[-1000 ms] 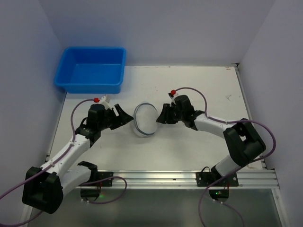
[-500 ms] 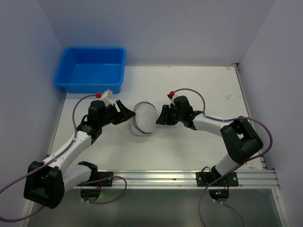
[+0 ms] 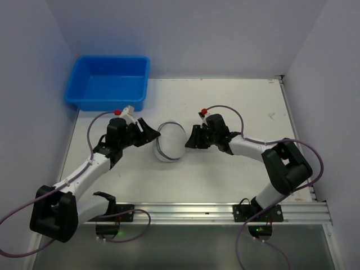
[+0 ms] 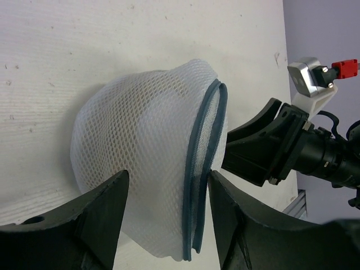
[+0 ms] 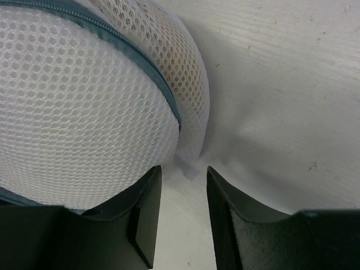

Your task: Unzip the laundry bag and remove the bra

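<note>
The laundry bag, a small round white mesh pouch, stands on its edge at the middle of the table. Its grey-blue zipper runs round the rim and looks open where it shows. My left gripper is at the bag's left side, open, and its fingers straddle the bag's near edge and zipper. My right gripper is at the bag's right side, open. Its fingers rest low by the mesh with bare table between them. The bra is hidden; only a faint beige tint shows through the mesh.
A blue plastic tub stands at the table's back left corner. White walls close in the left, back and right sides. A metal rail runs along the near edge between the arm bases.
My left gripper has moved up to the bag and its jaws have narrowed around the bag's edge. The right gripper has barely moved. The bag has stayed in place.
</note>
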You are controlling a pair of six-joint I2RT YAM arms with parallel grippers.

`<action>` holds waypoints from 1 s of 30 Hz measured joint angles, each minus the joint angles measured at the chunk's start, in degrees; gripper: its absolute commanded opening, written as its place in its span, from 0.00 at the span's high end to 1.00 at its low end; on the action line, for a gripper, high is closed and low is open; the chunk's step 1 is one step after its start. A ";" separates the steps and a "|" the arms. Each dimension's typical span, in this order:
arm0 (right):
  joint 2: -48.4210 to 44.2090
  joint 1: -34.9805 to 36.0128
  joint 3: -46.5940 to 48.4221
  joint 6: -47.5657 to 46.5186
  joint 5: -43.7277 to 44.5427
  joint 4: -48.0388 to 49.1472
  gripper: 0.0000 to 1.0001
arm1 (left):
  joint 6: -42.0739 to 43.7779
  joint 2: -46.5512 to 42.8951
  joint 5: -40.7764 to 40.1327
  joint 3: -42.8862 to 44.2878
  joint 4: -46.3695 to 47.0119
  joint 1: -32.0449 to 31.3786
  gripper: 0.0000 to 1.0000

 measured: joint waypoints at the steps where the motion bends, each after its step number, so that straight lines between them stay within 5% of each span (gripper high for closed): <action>1: 0.00 0.00 0.00 0.00 0.00 0.00 0.60 | -0.02 -0.04 -0.11 0.00 0.00 0.00 0.39; 8: 0.00 0.00 0.00 -0.04 -0.07 0.02 0.60 | 2.47 -3.87 -4.24 2.69 -1.49 -1.03 0.46; 13: 0.39 0.00 0.13 -0.04 -0.22 0.07 0.60 | 6.93 -4.76 -11.21 10.51 -3.58 -8.15 0.54; 22: 1.22 0.00 0.22 -0.02 -1.03 0.26 0.60 | 14.67 4.55 -27.32 20.09 -11.65 -19.37 0.68; 30: 1.25 0.13 0.22 -0.02 -1.29 0.39 0.60 | 17.81 9.29 -38.07 22.80 -19.87 -24.63 0.66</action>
